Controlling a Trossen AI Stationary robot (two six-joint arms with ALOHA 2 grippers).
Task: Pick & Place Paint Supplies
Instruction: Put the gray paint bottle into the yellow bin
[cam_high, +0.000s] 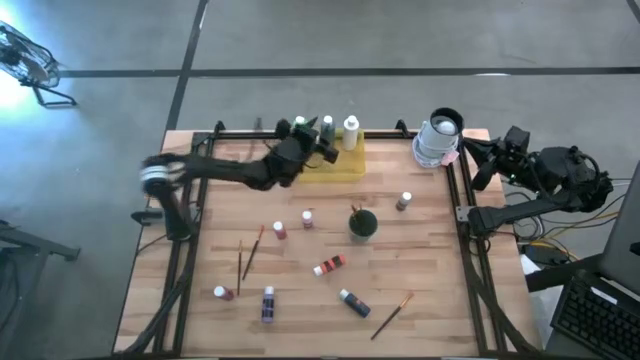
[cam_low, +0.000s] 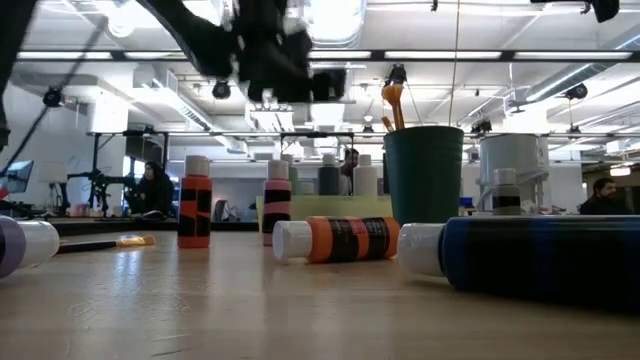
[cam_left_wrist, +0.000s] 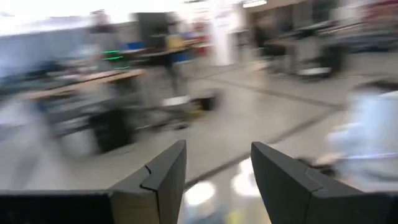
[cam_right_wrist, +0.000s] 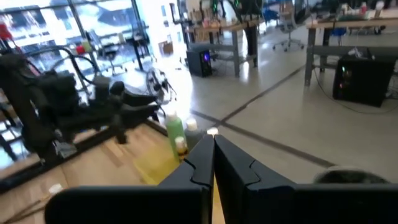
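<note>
My left gripper (cam_high: 330, 150) (cam_left_wrist: 217, 180) is open and holds nothing, hovering above the yellow tray (cam_high: 345, 170) at the table's far edge. A few bottles (cam_high: 351, 127) stand upright in the tray. Paint bottles are scattered over the table. Two red ones (cam_high: 279, 230) (cam_high: 308, 219) stand upright. An orange one (cam_high: 329, 265) (cam_low: 340, 240) and a blue one (cam_high: 353, 301) (cam_low: 540, 255) lie on their sides. A purple one (cam_high: 268, 305) is near the front. Brushes (cam_high: 252, 250) (cam_high: 392, 315) lie flat. My right gripper (cam_high: 478, 152) (cam_right_wrist: 213, 155) is shut and waits off the table's far right corner.
A dark green cup (cam_high: 362, 222) (cam_low: 423, 175) with brushes stuck in it stands mid-table. A white bucket (cam_high: 438, 140) sits at the far right corner, a small bottle (cam_high: 404, 201) near it. Black frame rails (cam_high: 465, 240) run along the table's sides.
</note>
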